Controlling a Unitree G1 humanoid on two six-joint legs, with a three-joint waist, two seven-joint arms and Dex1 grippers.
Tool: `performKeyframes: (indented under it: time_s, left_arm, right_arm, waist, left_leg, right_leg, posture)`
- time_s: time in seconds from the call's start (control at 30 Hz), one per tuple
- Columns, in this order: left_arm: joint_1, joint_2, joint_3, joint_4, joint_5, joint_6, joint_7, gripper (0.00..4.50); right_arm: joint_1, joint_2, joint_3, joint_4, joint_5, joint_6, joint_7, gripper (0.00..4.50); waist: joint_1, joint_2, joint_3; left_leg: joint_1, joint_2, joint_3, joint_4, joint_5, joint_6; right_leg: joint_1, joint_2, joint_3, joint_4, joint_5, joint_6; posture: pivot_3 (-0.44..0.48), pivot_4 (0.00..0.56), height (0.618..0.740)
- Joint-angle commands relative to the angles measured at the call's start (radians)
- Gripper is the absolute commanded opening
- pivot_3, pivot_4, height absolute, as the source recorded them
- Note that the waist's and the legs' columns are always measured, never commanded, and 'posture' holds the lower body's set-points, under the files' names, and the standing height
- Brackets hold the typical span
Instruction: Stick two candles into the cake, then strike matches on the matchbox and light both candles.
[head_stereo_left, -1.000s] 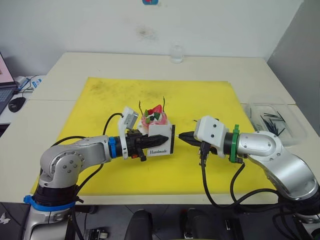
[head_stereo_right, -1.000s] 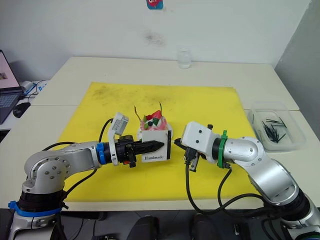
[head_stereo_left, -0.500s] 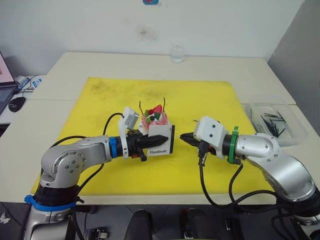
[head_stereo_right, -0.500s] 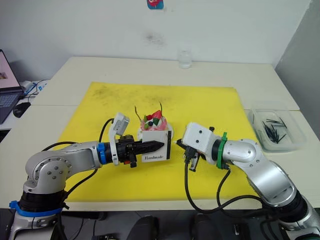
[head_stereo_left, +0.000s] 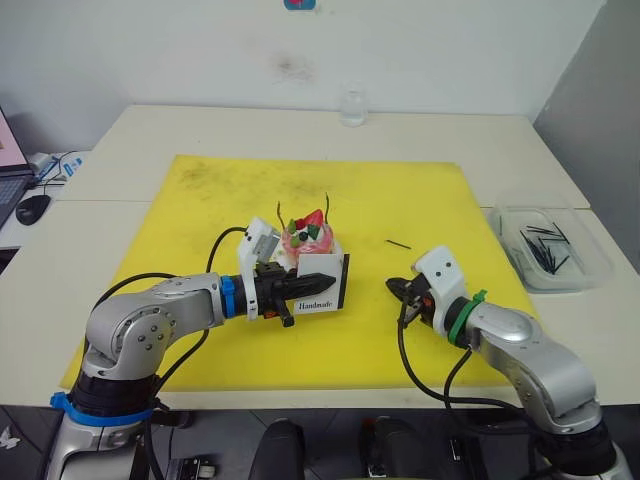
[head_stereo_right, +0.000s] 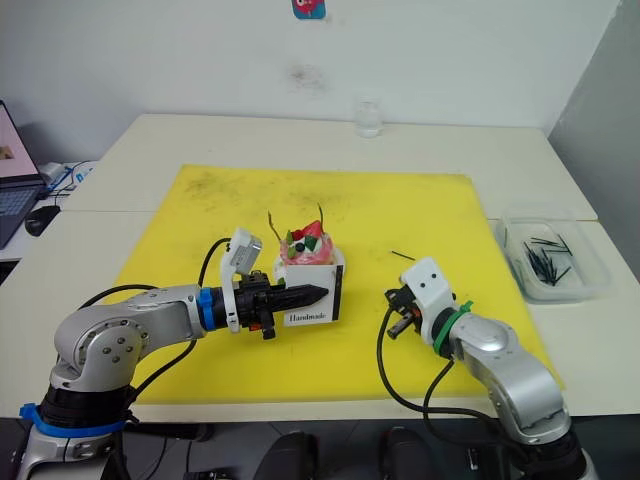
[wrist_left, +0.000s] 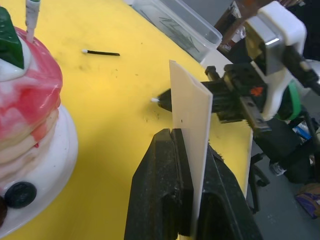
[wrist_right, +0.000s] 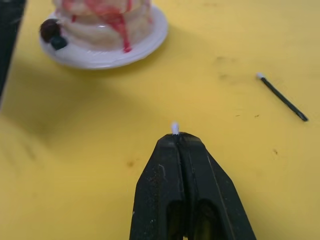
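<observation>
Right wrist view is showing the right gripper (wrist_right: 176, 136) pinching a match (wrist_right: 175, 127), its white tip poking out beyond the fingertips. The left gripper (head_stereo_left: 318, 282) is clamping the matchbox (head_stereo_left: 325, 282) upright just in front of the cake (head_stereo_left: 308, 240), well apart from the match.

Cream tables (head_stereo_left: 130, 140) are pushed together before a plain white wall (head_stereo_left: 150, 50) bearing a faint smudge (head_stereo_left: 292, 67); a grey panel (head_stereo_left: 600, 90) stands at the right; a yellow mat (head_stereo_left: 400, 200) covers the table centre; a laptop (head_stereo_left: 12, 165), mouse (head_stereo_left: 33, 207) and cables lie at the left edge; lighting is even.
</observation>
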Motion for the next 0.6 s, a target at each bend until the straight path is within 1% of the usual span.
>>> performKeyframes:
  time_s: [0.03,0.2,0.3,0.33,0.37,0.43,0.6]
  left_arm:
    - [-0.001,0.009,-0.003,-0.042,0.006,-0.017,-0.018,0.0]
    - [0.001,0.011,-0.005,-0.043,0.01,-0.016,-0.024,0.0]
    - [0.001,0.014,-0.004,-0.042,0.014,-0.015,-0.029,0.0]
    - [0.001,0.015,-0.003,-0.042,0.014,-0.014,-0.03,0.0]
    - [0.001,0.016,-0.003,-0.042,0.014,-0.013,-0.031,0.0]
    - [0.001,0.018,-0.002,-0.041,0.015,-0.013,-0.034,0.0]
    - [0.0,0.019,-0.003,-0.041,0.02,-0.012,-0.039,0.0]
  right_arm:
    - [0.057,0.027,0.006,0.057,-0.052,-0.174,-0.026,0.01]
    - [0.114,0.061,0.018,0.145,-0.087,-0.331,-0.03,0.01]
    - [0.136,0.072,0.019,0.176,-0.097,-0.38,-0.026,0.01]
    - [0.143,0.07,0.021,0.183,-0.099,-0.39,-0.019,0.43]
    - [0.148,0.07,0.023,0.189,-0.101,-0.398,-0.014,0.63]
    - [0.155,0.063,0.029,0.194,-0.112,-0.422,-0.007,1.23]
    - [0.164,0.064,0.022,0.207,-0.122,-0.466,-0.005,1.23]
  waist:
    - [0.0,0.0,0.0]
    - [0.0,0.0,0.0]
    - [0.0,0.0,0.0]
    - [0.0,0.0,0.0]
    - [0.0,0.0,0.0]
    - [0.0,0.0,0.0]
    - [0.0,0.0,0.0]
  left_leg:
    - [0.0,0.0,0.0,0.0,0.0,0.0]
    - [0.0,0.0,0.001,0.0,0.0,0.0]
    - [0.0,0.0,0.0,0.0,0.0,0.0]
    - [0.001,0.0,0.0,0.0,0.0,0.0]
    - [0.001,0.0,0.0,0.0,0.0,0.0]
    - [0.001,0.0,0.0,0.0,0.0,0.0]
    - [0.0,0.0,0.0,0.0,0.0,0.0]
  right_leg:
    - [0.0,0.0,0.0,0.0,0.0,0.0]
    - [0.0,0.0,0.001,0.0,0.0,0.0]
    - [0.0,0.0,0.0,0.001,0.0,0.0]
    - [0.0,0.0,0.0,0.001,0.0,0.0]
    - [0.0,0.0,0.0,0.001,0.0,0.0]
    - [0.0,0.0,0.0,0.001,0.0,0.0]
    - [0.0,0.0,0.0,0.0,0.0,0.0]
  posture:
    - [0.0,0.15,0.74]
    - [0.0,0.15,0.74]
    - [0.0,0.15,0.74]
    - [0.0,0.15,0.74]
    - [0.0,0.15,0.74]
    - [0.0,0.15,0.74]
    - [0.0,0.15,0.74]
